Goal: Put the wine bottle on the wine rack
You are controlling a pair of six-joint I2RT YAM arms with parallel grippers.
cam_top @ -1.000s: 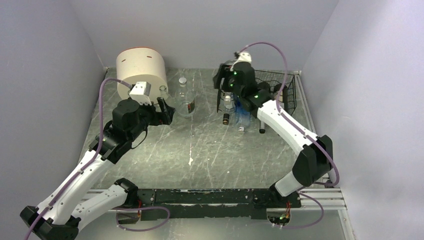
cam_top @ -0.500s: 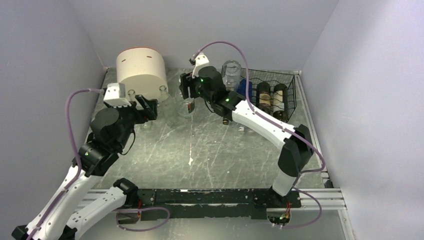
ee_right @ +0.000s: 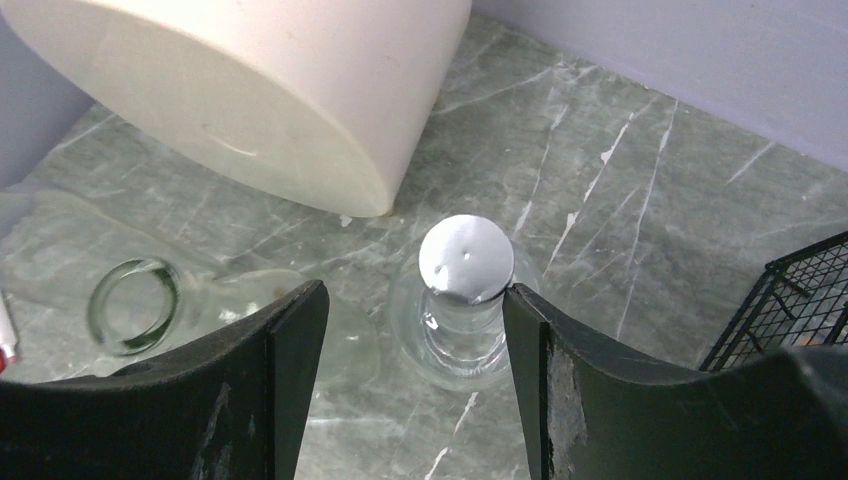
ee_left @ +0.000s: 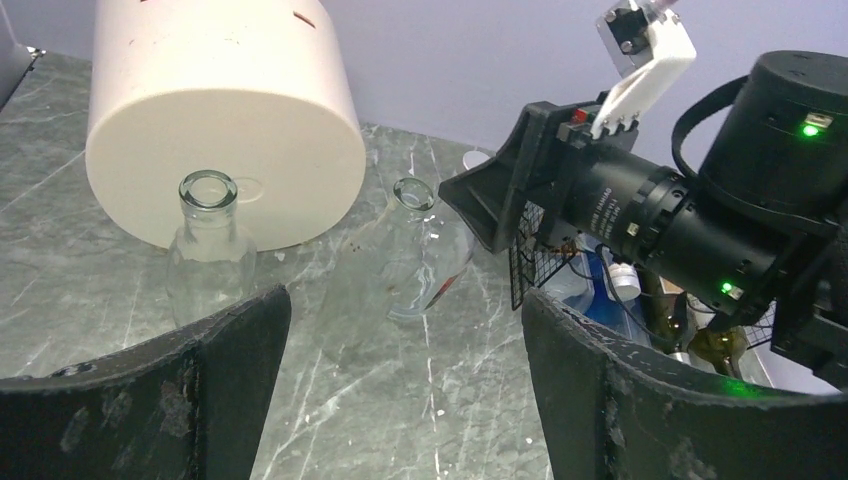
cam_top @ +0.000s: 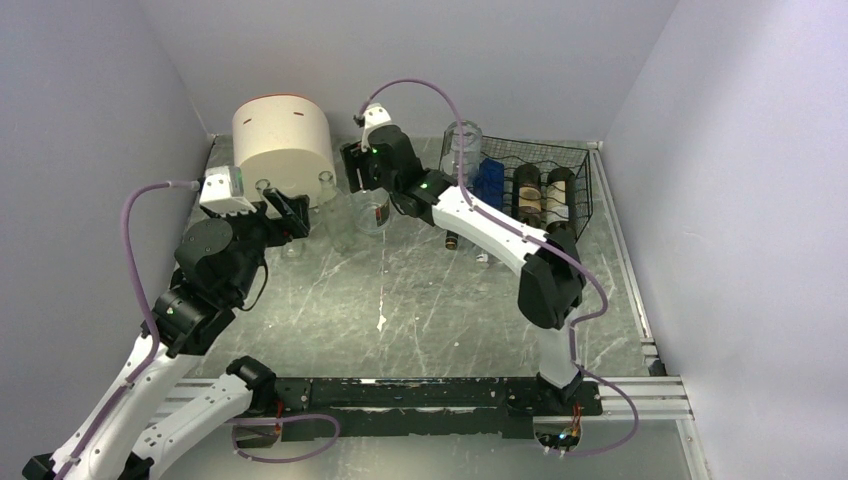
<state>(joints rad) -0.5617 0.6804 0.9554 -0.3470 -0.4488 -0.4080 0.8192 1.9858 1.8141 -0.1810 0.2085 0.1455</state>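
A clear wine bottle with a silver cap point(ee_right: 465, 258) stands upright on the table. My right gripper point(ee_right: 413, 296) hovers over it, open, and the cap shows just past its fingertips, close to the right finger. From above, the right gripper point(cam_top: 356, 168) hides the cap, and only the bottle's labelled body point(cam_top: 378, 212) shows. The black wire wine rack point(cam_top: 586, 190) stands at the back right with two dark bottles point(cam_top: 528, 190) lying in it. My left gripper point(ee_left: 405, 305) is open and empty, short of two open-mouthed clear bottles point(ee_left: 208, 250).
A cream cylindrical container point(cam_top: 283, 140) lies at the back left, just behind the bottles. A clear bottle point(cam_top: 462, 145) and a blue item point(cam_top: 490, 182) sit at the rack's left end. Bottle necks stick out at the front of the rack.
My right gripper has swung left from the rack to above the capped bottle. The left gripper has drawn back to the left, away from the bottles.
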